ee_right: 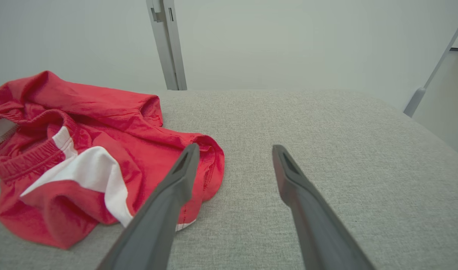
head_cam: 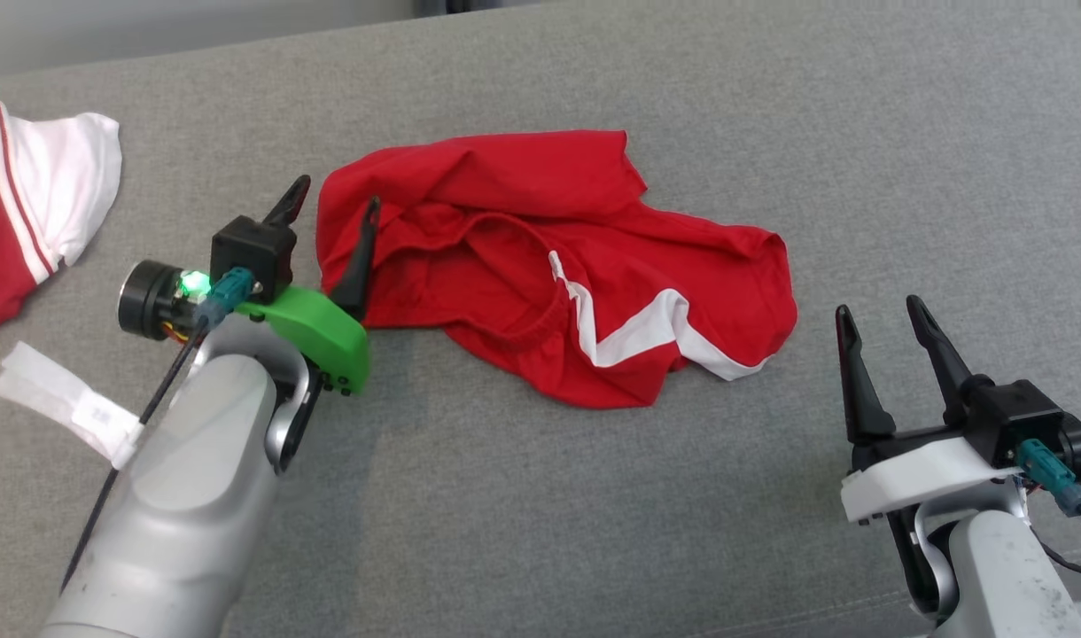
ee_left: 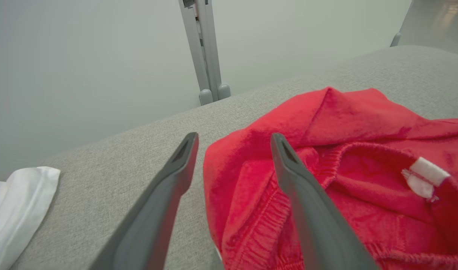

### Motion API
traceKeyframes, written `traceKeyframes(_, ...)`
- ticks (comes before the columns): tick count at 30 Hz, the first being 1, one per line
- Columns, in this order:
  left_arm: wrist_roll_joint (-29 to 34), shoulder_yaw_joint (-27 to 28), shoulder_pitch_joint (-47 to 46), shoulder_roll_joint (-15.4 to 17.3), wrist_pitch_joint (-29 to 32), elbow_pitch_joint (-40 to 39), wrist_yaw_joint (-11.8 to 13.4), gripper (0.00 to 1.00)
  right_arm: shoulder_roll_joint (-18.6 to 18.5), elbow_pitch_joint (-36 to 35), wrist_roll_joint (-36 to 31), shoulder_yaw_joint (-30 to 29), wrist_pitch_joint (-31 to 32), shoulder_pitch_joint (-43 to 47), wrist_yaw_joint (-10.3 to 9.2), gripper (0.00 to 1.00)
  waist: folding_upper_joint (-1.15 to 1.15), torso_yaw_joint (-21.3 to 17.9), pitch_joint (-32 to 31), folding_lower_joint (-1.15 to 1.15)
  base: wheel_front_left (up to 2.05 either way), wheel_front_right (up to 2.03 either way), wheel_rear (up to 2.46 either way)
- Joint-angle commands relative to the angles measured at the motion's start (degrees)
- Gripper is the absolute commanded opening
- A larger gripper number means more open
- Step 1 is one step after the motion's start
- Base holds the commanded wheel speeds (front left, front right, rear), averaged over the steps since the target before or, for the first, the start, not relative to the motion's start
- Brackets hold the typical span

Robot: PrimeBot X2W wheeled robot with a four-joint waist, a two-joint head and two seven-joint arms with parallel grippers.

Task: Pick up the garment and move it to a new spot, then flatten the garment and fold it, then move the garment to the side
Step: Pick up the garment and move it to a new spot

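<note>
The garment (head_cam: 558, 266) is a pair of red shorts with white side stripes, lying crumpled on the grey cushion (head_cam: 540, 496). My left gripper (head_cam: 338, 195) stands open at the garment's left edge, one finger over the red cloth and the other over bare cushion. In the left wrist view the garment (ee_left: 345, 176) and its elastic waistband lie under the open left gripper (ee_left: 234, 140), with nothing pinched. My right gripper (head_cam: 877, 315) is open just right of the garment, apart from it. The right wrist view shows the garment (ee_right: 90, 153) left of the open right gripper (ee_right: 234, 150).
A second red and white garment (head_cam: 27, 204) lies at the far left edge of the cushion. A white paper tag (head_cam: 66, 403) rests near my left forearm. Bare grey cushion spreads in front and to the right. A metal post (ee_right: 167, 45) stands behind the cushion.
</note>
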Motion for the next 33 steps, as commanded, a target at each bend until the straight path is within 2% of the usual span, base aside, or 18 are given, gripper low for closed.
traceKeyframes(1, 0.79, 1.18, 2.22, 0.11, -0.01, -1.64, 0.36, 1.00, -0.22, 0.20, -0.38, -0.15, -0.28, 1.08, -0.02, 1.00, 0.00, 1.31, -2.44, 0.00, 0.00, 0.00, 0.00)
traceKeyframes(16, 4.93, 14.57, 24.30, -4.02, -0.02, -16.60, 0.32, 1.00, -0.22, 1.17, -1.50, -0.43, -0.28, 6.30, -0.02, 1.00, 0.00, 5.00, -12.52, 0.00, 0.00, 0.00, 0.00)
traceKeyframes(27, 6.64, 23.68, 38.98, -8.19, -0.02, -24.10, -0.34, 1.00, -0.22, 1.34, -0.81, 0.50, -0.28, 9.12, -0.02, 1.00, 0.00, 5.14, -15.54, 0.00, 0.00, 0.00, 0.00)
traceKeyframes(33, 8.10, 25.71, 44.13, -9.62, -0.01, -26.91, -0.80, 1.00, -0.22, 1.66, -0.20, 0.39, -0.28, 10.53, -0.02, 1.00, 0.00, 5.06, -16.22, 0.00, 0.00, 0.00, 0.00)
